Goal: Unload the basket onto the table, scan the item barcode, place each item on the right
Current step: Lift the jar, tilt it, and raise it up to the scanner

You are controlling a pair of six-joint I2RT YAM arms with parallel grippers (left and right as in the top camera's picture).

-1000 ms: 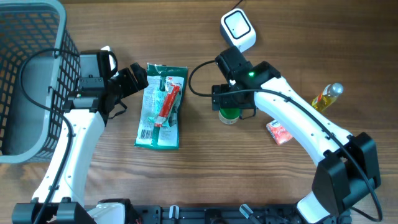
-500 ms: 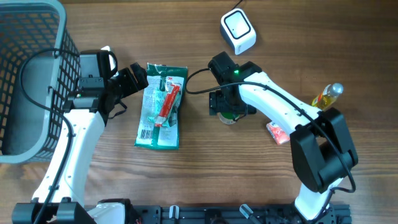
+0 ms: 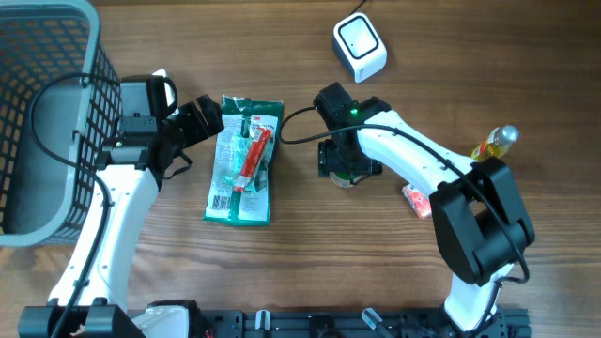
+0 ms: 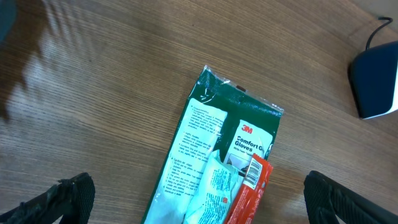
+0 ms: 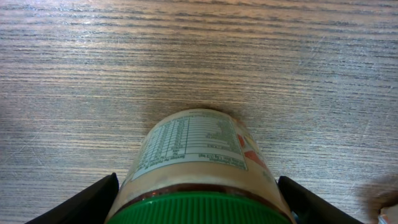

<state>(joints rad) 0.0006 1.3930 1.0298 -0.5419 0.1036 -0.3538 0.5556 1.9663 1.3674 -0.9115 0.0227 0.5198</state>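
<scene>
Lowered since a second ago, the right arm now sits closer to the table in the overhead view. Its right gripper (image 3: 347, 169) sits down over the green-lidded jar (image 3: 346, 179), which stands near the scanner (image 3: 360, 47), on the robot's side of it. The left gripper (image 3: 200, 116) hangs beside the glove pack (image 3: 244, 160), well left of the scanner.

Left wrist view: jaws spread wide, nothing held.

Right wrist view: fingers (image 5: 84, 202) flank the jar's lid, narrowing. Whether they press it yet I cannot tell. This is probably the pick-up before scanning.

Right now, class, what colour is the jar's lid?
The lid is green, clearest in the right wrist view.
</scene>
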